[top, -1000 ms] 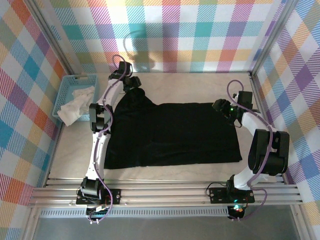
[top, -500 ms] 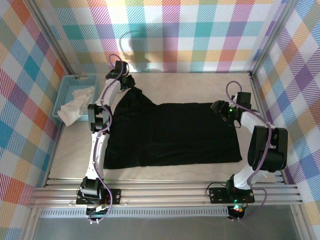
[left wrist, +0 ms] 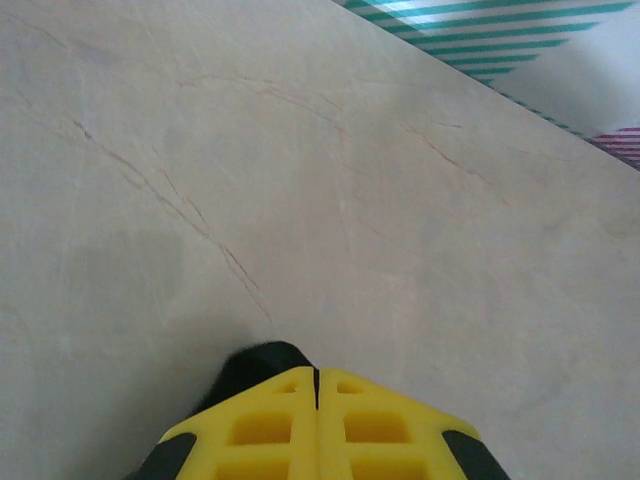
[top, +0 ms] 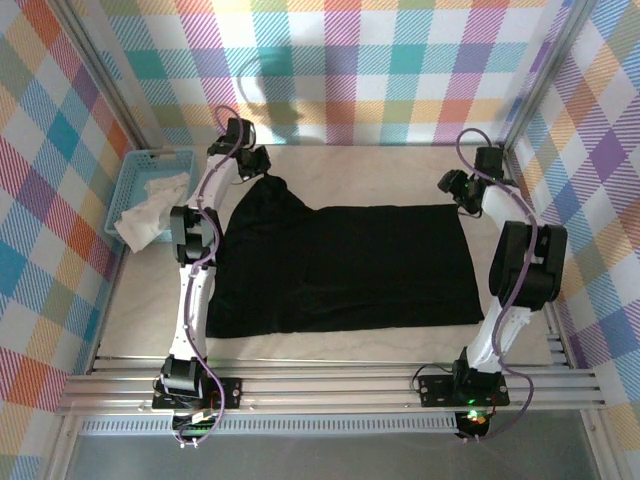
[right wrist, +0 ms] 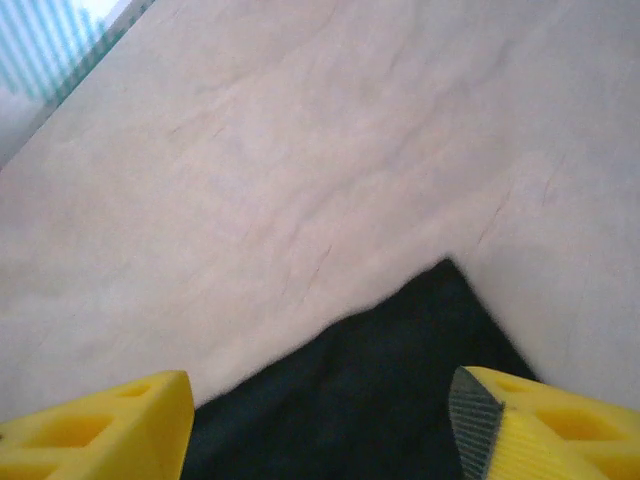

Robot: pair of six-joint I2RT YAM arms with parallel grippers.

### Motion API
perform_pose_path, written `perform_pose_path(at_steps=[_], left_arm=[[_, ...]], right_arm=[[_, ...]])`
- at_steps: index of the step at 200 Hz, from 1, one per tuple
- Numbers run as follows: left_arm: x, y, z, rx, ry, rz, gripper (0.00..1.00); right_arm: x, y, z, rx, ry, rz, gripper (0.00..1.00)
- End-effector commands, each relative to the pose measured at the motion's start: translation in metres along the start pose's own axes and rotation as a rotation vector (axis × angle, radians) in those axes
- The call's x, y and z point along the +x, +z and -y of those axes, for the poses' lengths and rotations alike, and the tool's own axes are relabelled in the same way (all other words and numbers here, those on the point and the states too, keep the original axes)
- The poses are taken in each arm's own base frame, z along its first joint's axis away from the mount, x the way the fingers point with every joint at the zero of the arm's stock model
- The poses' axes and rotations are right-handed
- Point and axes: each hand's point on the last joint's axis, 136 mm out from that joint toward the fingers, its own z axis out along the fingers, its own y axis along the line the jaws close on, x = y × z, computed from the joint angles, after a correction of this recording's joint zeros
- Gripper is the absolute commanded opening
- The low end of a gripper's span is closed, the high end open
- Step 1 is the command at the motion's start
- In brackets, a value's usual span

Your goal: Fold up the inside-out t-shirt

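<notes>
The black t-shirt [top: 340, 265] lies spread flat across the middle of the table, with a narrow tongue of cloth reaching to the far left. My left gripper [top: 264, 173] sits at the tip of that tongue. In the left wrist view its yellow fingers [left wrist: 260, 425] are pressed together, with a bit of the black t-shirt [left wrist: 248, 364] pinched at the tip of the left gripper [left wrist: 316, 372]. My right gripper [top: 457, 193] hovers at the shirt's far right corner. There the right gripper [right wrist: 322, 392] stands open, and the t-shirt's corner [right wrist: 420, 350] lies between and below its fingers, untouched.
A light-blue basket [top: 128, 178] stands at the far left of the table with a white cloth [top: 152, 205] spilling out of it. Checked walls close in the table on three sides. Bare table shows behind the shirt [top: 380, 175] and along its near edge.
The left gripper has shut on the shirt's far-left tip. The right arm has swung from the shirt's right edge toward the far right corner, its jaws narrowing a little.
</notes>
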Motion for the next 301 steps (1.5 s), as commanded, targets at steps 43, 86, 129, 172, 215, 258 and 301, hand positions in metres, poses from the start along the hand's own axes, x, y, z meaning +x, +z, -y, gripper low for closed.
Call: perform_pose_path(at_steps=[43, 86, 129, 172, 215, 258, 301], left_arm=[[-0.031, -0.066, 0.049, 0.148, -0.003, 0.079, 0.0], [-0.028, -0.074, 0.061, 0.181, 0.009, 0.075, 0.0], [-0.025, -0.082, 0.066, 0.198, 0.013, 0.072, 0.0], [-0.021, -0.099, 0.069, 0.206, 0.023, 0.073, 0.0], [-0.012, -0.151, 0.075, 0.217, 0.025, 0.089, 0.0], [0.013, -0.217, 0.053, 0.188, -0.033, 0.144, 0.0], [0.053, -0.273, 0.027, 0.168, -0.117, 0.171, 0.0]], right_arm=[[0.01, 0.041, 0.035, 0.232, 0.032, -0.134, 0.59], [0.023, 0.063, 0.038, 0.238, 0.032, -0.212, 0.51], [0.022, 0.067, 0.035, 0.225, 0.025, -0.223, 0.3], [0.017, 0.066, 0.034, 0.225, -0.001, -0.208, 0.12], [0.002, 0.041, 0.017, 0.146, -0.074, -0.141, 0.07], [0.001, -0.001, 0.013, 0.102, -0.211, -0.074, 0.07], [0.022, -0.034, 0.027, 0.108, -0.263, -0.06, 0.06]])
